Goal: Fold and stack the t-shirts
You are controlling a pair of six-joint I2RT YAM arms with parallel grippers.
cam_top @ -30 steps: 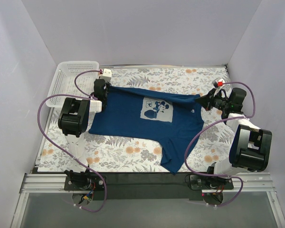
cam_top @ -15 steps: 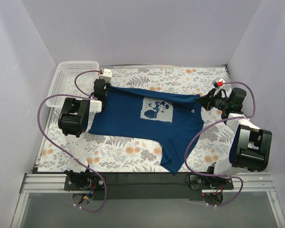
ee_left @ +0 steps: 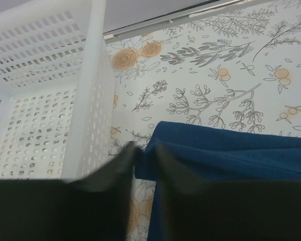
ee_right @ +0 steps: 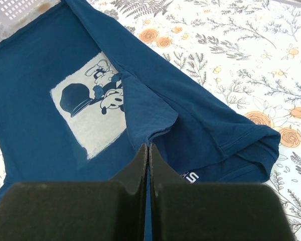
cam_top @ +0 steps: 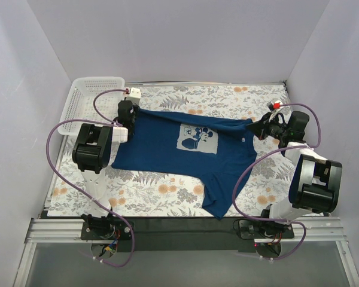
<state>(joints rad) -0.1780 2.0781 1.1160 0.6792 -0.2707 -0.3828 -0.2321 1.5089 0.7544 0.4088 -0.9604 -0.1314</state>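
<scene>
Shirt (cam_top: 167, 152) lies flat mid-table, graphic up, far edge stretched left-right between my claws. Left claw (cam_top: 131, 115) is opening at its left corner, jaws barely apart. Right claw (cam_top: 255, 127) is pressed tight on a fold at the right end. Floral table (cam_top: 227, 95) has room in front. Basket (cam_top: 87, 101) sits just beside left claw.

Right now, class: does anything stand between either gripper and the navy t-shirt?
Nothing visible does. The left gripper is opening at the t-shirt and the right gripper pinches it directly; the white basket stands beside the left one, not between.
</scene>
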